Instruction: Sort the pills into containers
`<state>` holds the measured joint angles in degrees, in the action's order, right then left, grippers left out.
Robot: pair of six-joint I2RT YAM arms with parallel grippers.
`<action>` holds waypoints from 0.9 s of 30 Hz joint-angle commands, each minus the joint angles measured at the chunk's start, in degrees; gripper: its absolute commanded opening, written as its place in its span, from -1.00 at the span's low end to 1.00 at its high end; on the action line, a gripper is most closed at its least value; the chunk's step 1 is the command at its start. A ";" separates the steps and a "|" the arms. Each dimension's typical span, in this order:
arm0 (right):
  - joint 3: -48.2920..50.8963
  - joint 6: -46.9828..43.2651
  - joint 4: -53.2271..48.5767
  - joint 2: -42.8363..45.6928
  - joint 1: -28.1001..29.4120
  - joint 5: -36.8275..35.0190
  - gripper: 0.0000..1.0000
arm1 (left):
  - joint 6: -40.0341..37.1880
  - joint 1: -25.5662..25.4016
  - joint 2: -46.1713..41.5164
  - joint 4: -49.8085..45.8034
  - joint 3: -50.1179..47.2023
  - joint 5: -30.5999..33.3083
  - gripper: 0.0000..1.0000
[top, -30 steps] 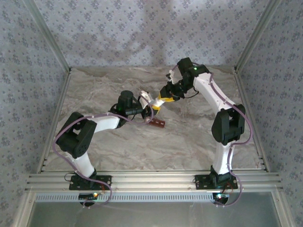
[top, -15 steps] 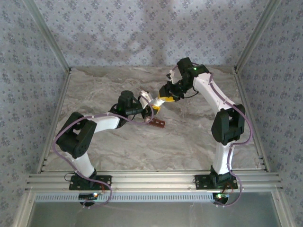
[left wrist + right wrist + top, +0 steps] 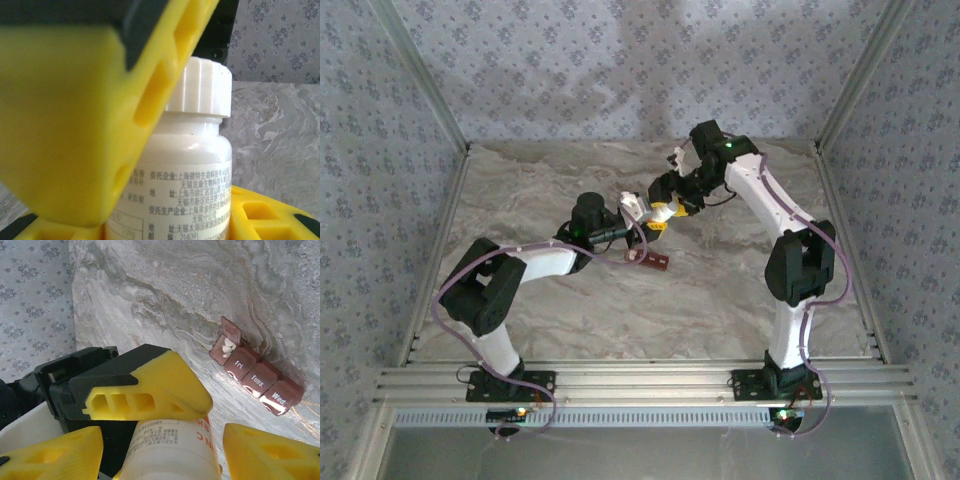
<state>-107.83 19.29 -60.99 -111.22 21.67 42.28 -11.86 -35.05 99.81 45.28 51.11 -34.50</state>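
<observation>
Top camera looks down from behind; both wrist cameras peer closely past their fingers (image 3: 60, 125) at one bottle (image 3: 170, 445).

Soft, even light; the top view is low-res and hazy, with faint arm shadows on the marble table (image 3: 720, 300) and dim patches on the far wall (image 3: 620, 60). Left wrist view: close yellow finger (image 3: 75, 125) blurred, white bottle (image 3: 190, 165) label sharp. Right wrist view: glare spot on the containers (image 3: 257, 377) at right.
</observation>
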 commanded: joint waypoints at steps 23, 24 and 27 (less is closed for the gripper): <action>5.75 9.69 16.33 9.71 -10.42 5.45 0.65 | 4.18 -0.83 0.08 5.43 0.08 -1.71 -1.00; 7.77 10.34 18.50 11.25 -10.86 3.76 0.65 | 4.79 -0.69 0.20 5.77 0.13 -1.80 -1.00; 12.82 8.08 22.09 15.74 -11.50 0.03 0.65 | 6.42 -0.35 0.69 6.70 0.16 -2.60 -1.00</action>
<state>-98.63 27.66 -44.36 -100.25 10.66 45.39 -8.03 -35.64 99.85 47.90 51.09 -35.03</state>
